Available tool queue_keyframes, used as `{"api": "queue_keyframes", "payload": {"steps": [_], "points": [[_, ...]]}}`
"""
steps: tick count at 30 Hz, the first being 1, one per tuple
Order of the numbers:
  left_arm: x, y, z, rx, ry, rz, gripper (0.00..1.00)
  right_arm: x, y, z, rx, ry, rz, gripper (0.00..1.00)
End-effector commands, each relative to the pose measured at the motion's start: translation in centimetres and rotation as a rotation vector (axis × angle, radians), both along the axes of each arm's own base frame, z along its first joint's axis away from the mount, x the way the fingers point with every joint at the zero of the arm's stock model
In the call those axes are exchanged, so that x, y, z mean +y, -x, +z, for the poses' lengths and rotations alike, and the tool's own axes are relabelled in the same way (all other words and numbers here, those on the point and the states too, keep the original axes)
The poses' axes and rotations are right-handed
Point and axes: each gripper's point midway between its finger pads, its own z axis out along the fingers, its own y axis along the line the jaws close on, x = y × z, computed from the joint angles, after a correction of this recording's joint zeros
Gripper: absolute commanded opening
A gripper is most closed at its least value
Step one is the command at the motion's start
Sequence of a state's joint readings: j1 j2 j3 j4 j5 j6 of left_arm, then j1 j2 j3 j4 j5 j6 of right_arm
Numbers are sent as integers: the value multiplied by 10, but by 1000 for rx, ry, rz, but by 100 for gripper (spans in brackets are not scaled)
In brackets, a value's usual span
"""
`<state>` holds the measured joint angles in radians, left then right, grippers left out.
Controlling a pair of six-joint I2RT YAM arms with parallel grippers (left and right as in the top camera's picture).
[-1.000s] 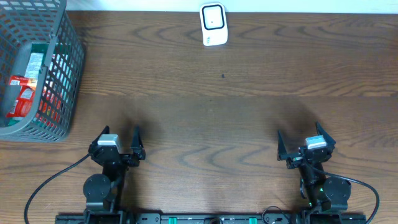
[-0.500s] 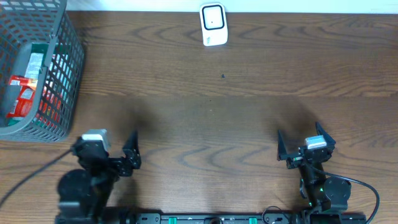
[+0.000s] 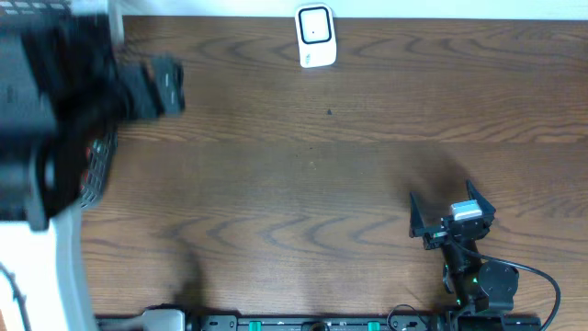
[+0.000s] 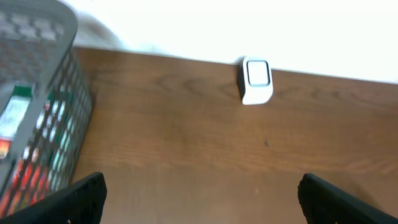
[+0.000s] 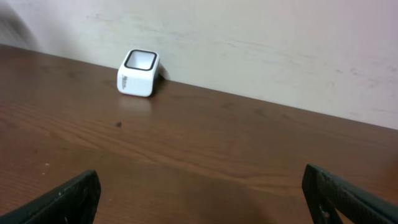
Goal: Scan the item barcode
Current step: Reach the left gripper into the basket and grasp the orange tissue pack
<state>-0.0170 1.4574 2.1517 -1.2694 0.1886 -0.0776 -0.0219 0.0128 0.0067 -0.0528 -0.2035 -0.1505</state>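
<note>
Left claw (image 4: 200,190): fingers wide apart, empty, above tabletop (image 4: 186,149). Packaged items (image 4: 13,121) lie inside grey basket (image 4: 56,93), left side. White scanner (image 4: 255,79) upright at far edge. Right claw (image 3: 441,199): apart, empty, near front edge.

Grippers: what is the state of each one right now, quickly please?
Left gripper: open, nothing between the fingers.
Right gripper: open, holding nothing.
</note>
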Motion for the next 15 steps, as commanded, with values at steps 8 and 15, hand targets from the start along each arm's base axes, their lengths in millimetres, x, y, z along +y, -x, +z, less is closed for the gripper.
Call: {"api": "queue_keyframes", "payload": {"steps": [8,15], "points": [[85,-66,-26,47,152,513,87,0,0,-1,-1,11,1,99],[187,-49,-43,57,231,875,87,0,0,-1,-1,11,1,99]]}}
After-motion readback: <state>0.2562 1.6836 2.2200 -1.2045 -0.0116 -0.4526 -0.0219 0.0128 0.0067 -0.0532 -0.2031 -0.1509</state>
